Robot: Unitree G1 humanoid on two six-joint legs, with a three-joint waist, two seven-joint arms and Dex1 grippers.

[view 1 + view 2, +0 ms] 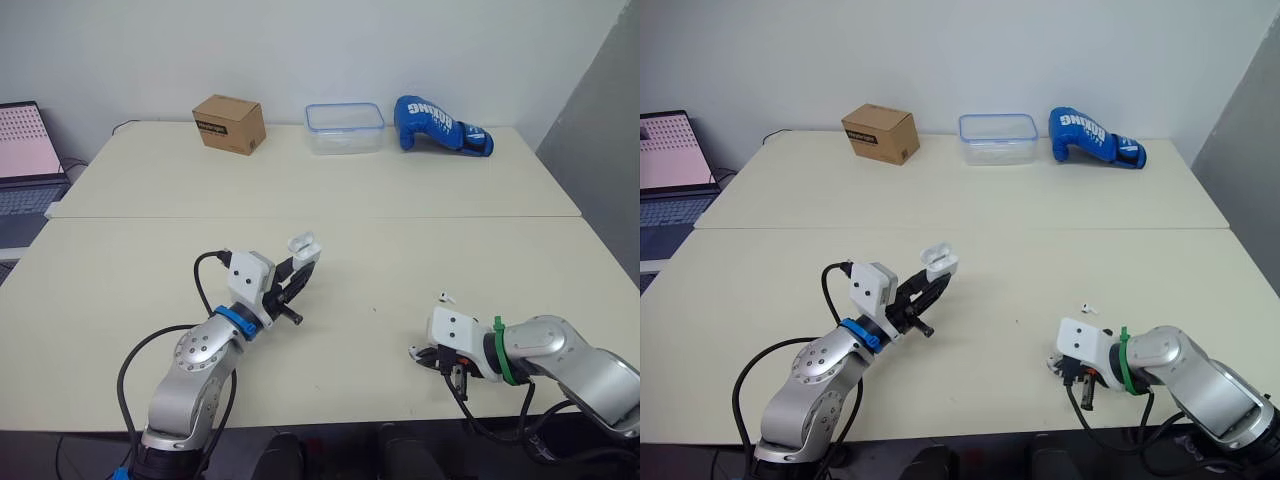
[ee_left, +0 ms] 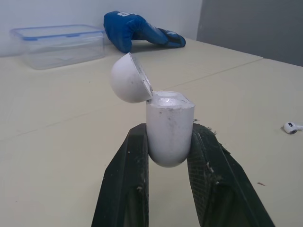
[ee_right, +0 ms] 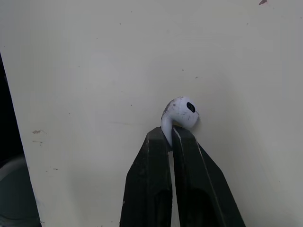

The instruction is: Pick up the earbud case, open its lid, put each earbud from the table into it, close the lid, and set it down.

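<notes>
One earbud case, lid flipped open, stands upright, clamped in the left gripper above the table. There are two earbuds. The right wrist view shows the first earbud pinched by its stem in the right gripper. The head views show the second earbud lying loose on the table nearby.

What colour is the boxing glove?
The glove is blue with white lettering, best in the left eye view.
</notes>
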